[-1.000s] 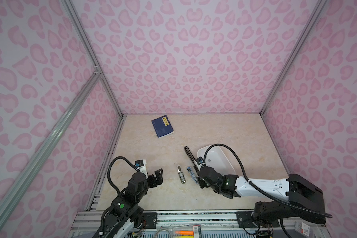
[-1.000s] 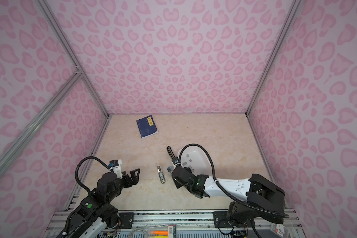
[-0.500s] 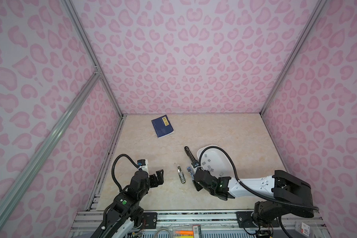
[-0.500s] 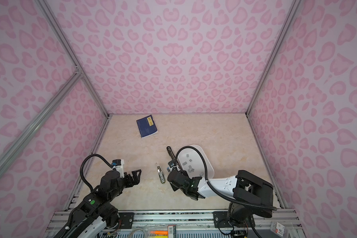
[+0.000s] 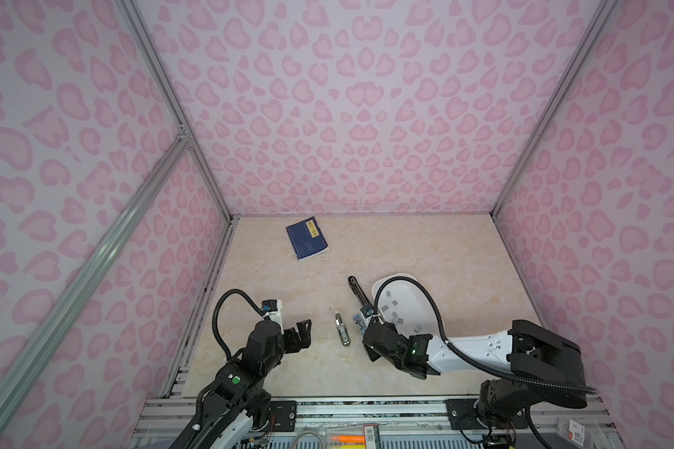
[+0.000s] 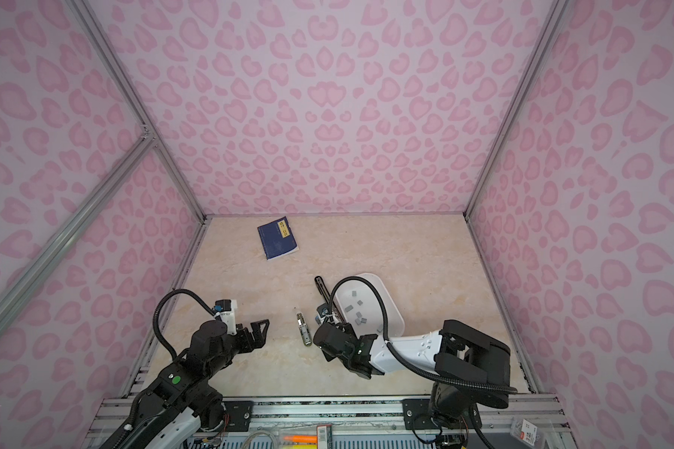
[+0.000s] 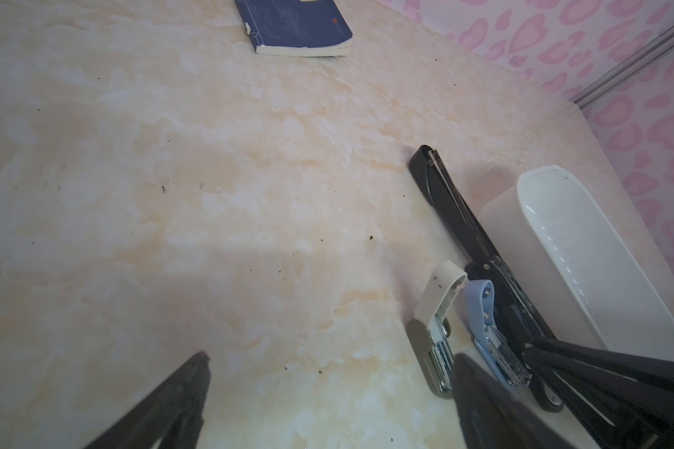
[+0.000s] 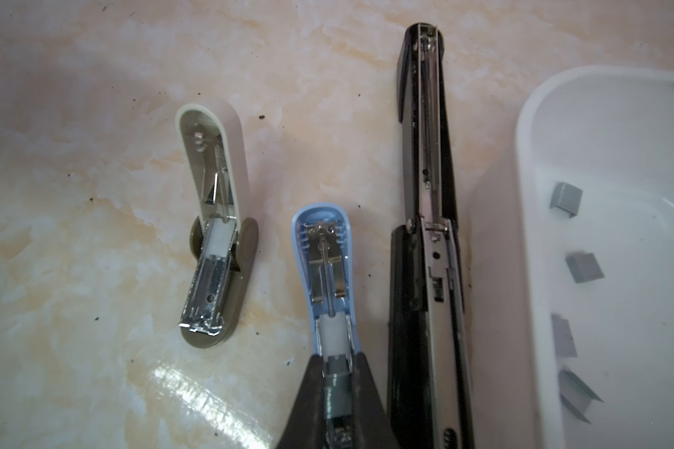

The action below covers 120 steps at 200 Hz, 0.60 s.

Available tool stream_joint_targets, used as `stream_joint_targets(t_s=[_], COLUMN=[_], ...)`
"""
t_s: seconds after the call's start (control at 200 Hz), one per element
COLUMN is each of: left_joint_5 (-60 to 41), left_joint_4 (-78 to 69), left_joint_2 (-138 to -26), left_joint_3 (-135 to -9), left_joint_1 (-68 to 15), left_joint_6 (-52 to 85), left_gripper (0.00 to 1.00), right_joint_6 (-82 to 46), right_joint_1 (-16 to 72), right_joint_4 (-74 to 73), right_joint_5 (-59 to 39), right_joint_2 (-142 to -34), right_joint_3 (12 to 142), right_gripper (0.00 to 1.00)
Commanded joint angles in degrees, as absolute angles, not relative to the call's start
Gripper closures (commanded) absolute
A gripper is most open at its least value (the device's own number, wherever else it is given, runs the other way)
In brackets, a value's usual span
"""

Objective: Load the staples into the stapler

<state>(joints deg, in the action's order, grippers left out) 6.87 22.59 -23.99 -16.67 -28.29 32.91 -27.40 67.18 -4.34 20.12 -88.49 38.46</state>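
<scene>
Three staplers lie opened flat, side by side: an olive-and-white one (image 5: 342, 330) (image 8: 218, 248), a small blue one (image 5: 358, 322) (image 8: 325, 264) and a long black one (image 5: 358, 291) (image 8: 429, 194). My right gripper (image 8: 337, 361) (image 5: 366, 334) is shut on a grey block of staples (image 8: 337, 388), holding it in the blue stapler's metal channel. More staples (image 8: 567, 200) (image 5: 395, 315) lie loose in the white tray (image 8: 530, 233) (image 5: 405, 280). My left gripper (image 5: 302, 330) (image 7: 331, 357) is open over bare table, left of the olive stapler.
A blue book (image 5: 306, 241) (image 7: 292, 23) lies flat near the back left corner. Pink patterned walls close the table on three sides. The black stapler rests against the tray's left wall. The right arm's cable arcs over the tray.
My right gripper has shifted slightly nearer the front, staying over the blue stapler, and its arm has swung with it. The left gripper has barely moved and stays open.
</scene>
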Motion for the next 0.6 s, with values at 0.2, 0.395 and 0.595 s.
stream_joint_targets(t_s=[0.2,0.395,0.595], left_joint_5=[7.36,7.90,8.25], left_joint_4=[20.91,21.01,21.00], left_joint_2=[-25.71,-25.22,-25.64], left_joint_3=[-17.71,-17.53,-17.74], left_joint_1=[-28.49,-28.56,-28.64], left_joint_6=[32.60,32.69,32.70], left_gripper=[0.03,0.03,0.03], right_joint_6=[-28.46,-28.48,-28.20], right_joint_1=[67.24,67.24,67.24], right_joint_4=[-3.88,-4.22,-4.13], right_joint_5=[21.73,21.41,20.83], right_joint_2=[-89.11,-89.46,-90.09], right_joint_3=[37.67,37.35,37.97], right_gripper=[0.91,0.91,0.92])
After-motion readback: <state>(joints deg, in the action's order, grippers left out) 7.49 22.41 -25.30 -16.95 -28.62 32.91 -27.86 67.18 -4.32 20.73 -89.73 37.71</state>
